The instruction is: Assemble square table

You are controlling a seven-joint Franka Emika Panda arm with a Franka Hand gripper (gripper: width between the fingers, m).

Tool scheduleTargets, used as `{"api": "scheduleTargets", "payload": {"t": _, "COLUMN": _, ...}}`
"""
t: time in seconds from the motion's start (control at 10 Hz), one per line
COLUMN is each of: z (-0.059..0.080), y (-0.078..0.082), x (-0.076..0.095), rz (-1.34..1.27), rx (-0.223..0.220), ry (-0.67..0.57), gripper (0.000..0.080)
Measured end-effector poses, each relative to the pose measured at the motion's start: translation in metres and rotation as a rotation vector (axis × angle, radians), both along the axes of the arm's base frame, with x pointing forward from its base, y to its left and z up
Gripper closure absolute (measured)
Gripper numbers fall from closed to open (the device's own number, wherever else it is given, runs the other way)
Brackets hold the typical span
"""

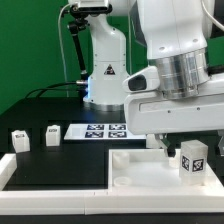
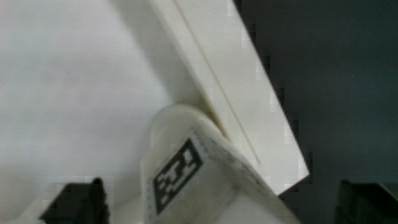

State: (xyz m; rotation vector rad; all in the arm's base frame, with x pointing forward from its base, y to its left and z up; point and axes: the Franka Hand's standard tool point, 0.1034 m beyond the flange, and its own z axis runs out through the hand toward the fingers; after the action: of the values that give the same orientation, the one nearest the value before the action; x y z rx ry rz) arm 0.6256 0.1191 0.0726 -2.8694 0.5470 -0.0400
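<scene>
Lying in the lower right of the exterior view, the white plastic square tabletop panel with raised edges (image 1: 125,168) bore one stubby white tagged leg (image 1: 192,158) upright near the frame's right edge. The robot's two-finger gripper (image 1: 165,145) hung just beside it, jaws spread wide, holding nothing. Any regrasp would likely go best with the dark fingers (image 2: 79,202) centred squarely about the leg.
</scene>
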Motion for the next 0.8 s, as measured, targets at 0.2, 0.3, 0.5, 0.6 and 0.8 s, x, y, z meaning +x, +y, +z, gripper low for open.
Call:
{"api": "scheduleTargets", "payload": {"t": 0.2, "z": 0.0019, "y": -0.0045, "x": 0.0008, "rz": 0.317, "rx": -0.053, "ry": -0.05, "gripper": 0.015}}
{"api": "scheduleTargets", "payload": {"t": 0.3, "z": 0.0018, "y": -0.004, "x": 0.0029, "rz": 0.493, "rx": -0.085, "ry": -0.083, "gripper": 0.015}}
{"api": "scheduleTargets", "payload": {"t": 0.5, "z": -0.0016, "y": -0.0039, "x": 0.0017, "rz": 0.558, "rx": -0.085, "ry": -0.091, "gripper": 0.0269}}
{"api": "scheduleTargets", "payload": {"t": 0.6, "z": -0.0019, "y": -0.0039, "x": 0.0015, "rz": 0.548, "rx": -0.085, "ry": -0.089, "gripper": 0.0409}}
{"api": "scheduleTargets", "payload": {"t": 0.8, "z": -0.0021, "y": -0.0038, "x": 0.0015, "rz": 0.506, "rx": -0.082, "ry": -0.081, "gripper": 0.051}}
